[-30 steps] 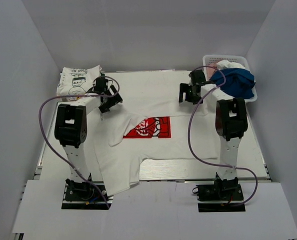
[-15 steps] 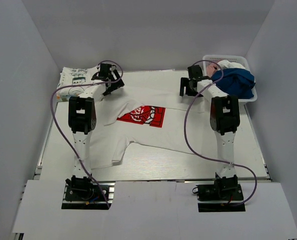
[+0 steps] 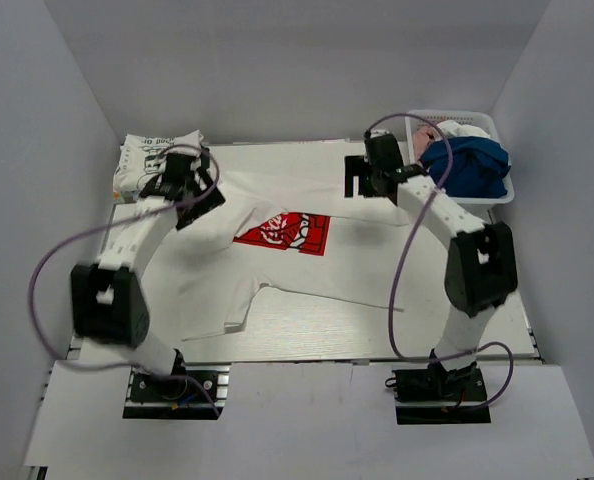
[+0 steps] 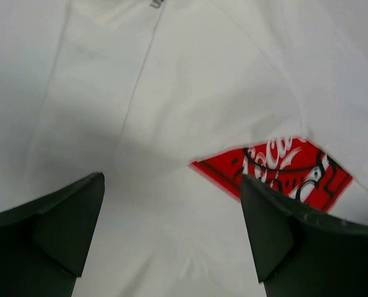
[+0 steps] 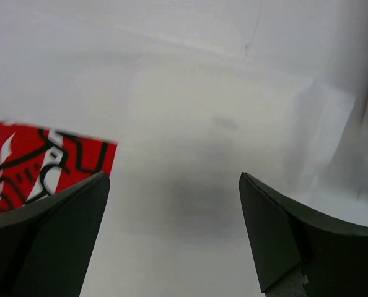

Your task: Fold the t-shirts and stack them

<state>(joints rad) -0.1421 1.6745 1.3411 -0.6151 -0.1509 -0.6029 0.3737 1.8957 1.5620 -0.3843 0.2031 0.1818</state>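
Starting at the far left of the overhead view, a folded white t-shirt with dark cartoon print (image 3: 149, 160) is parked at the back corner of the pale table (image 3: 397, 335). Some dark lettering is printed along its far edge, but it's too small to be read.

Just right of it, the left gripper (image 3: 189, 190) is held over the shoulder area of the white t-shirt with the red rectangular chest print (image 3: 277, 275). That shirt is spread flat mid-table, one sleeve lying toward the near-left.

The red print (image 4: 283, 167) is a red patch with a white and black design from above. On the left wrist camera, white script lettering can be made out on it, "Coca" by the look of it, with the rest cut off by a fold and a finger. The jaws are seen wide apart there, with nothing pinched between them.

Same deal on the right wrist camera: the right gripper (image 5: 173, 185) is spread open over plain white cloth, with the print's edge caught at left.

Further right, and seen mostly from above, a white plastic lattice basket (image 3: 427, 115) is loaded with a royal-blue t-shirt (image 3: 469, 165) and a bit of white cloth (image 3: 459, 130).
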